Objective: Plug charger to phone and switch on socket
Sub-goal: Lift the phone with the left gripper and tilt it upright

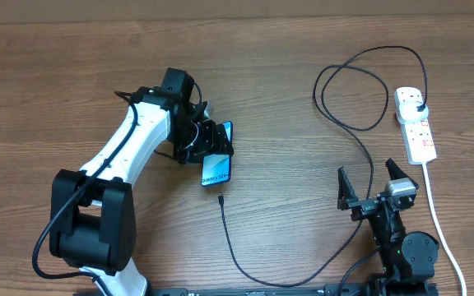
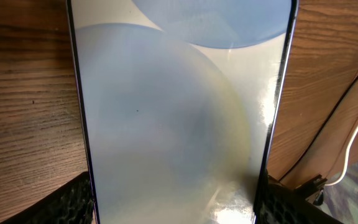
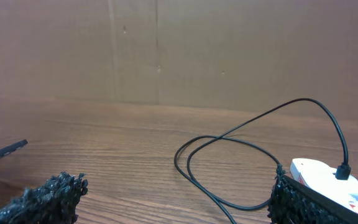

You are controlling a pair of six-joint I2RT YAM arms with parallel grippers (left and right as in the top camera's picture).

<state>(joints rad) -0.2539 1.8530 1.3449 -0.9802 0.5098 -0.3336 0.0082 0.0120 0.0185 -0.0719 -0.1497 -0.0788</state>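
The phone (image 1: 217,170) is held above the table left of centre, its light blue screen up. My left gripper (image 1: 209,141) is shut on its upper half. In the left wrist view the phone (image 2: 173,118) fills the frame between the two black pads (image 2: 73,202), which sit against its long edges. The charger (image 1: 235,251) is a thin black cable. Its small tip (image 1: 220,198) rests just below the phone, apart from it. Its black plug (image 1: 419,108) sits in the white socket (image 1: 418,136) at the right. My right gripper (image 1: 367,174) stands open near the front right, holding nothing.
The charger cable loops widely (image 1: 354,90) left of the socket and shows ahead of the right gripper (image 3: 229,146). A thick white cord (image 1: 434,205) runs from the socket (image 3: 319,175) toward the front edge, close beside the right arm.
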